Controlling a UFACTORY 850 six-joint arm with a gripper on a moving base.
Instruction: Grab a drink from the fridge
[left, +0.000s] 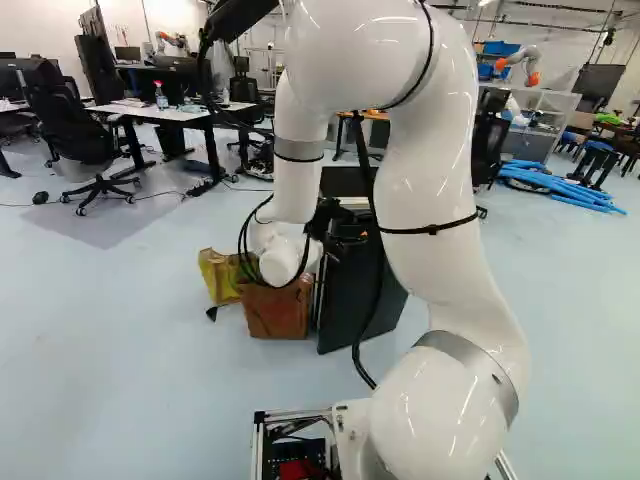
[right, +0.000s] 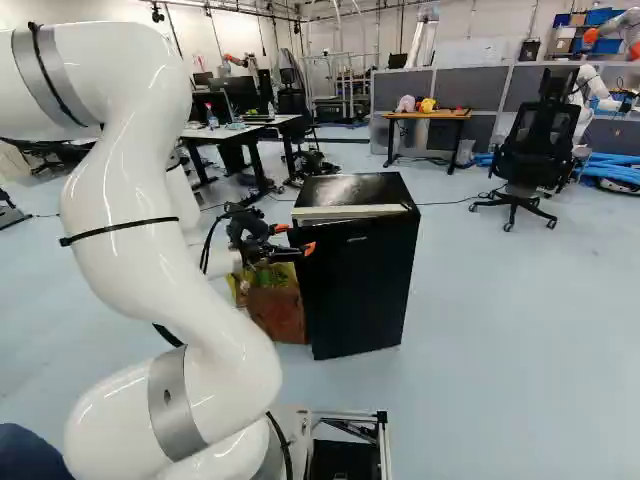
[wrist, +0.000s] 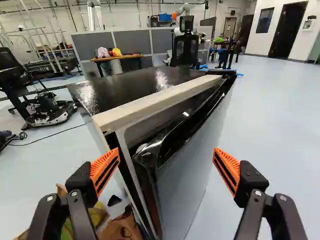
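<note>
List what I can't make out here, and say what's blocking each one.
- Any drink inside the fridge: all views, hidden by its door.
- What the brown bag holds: left base view, its own front and the arm.
- The dark blue thing: right base view, cut off by the corner.

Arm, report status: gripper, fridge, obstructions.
Gripper open, holding nothing. Fridge door ahead of it; no drink in view. Brown bag on floor beside fridge, possible snag.
</note>
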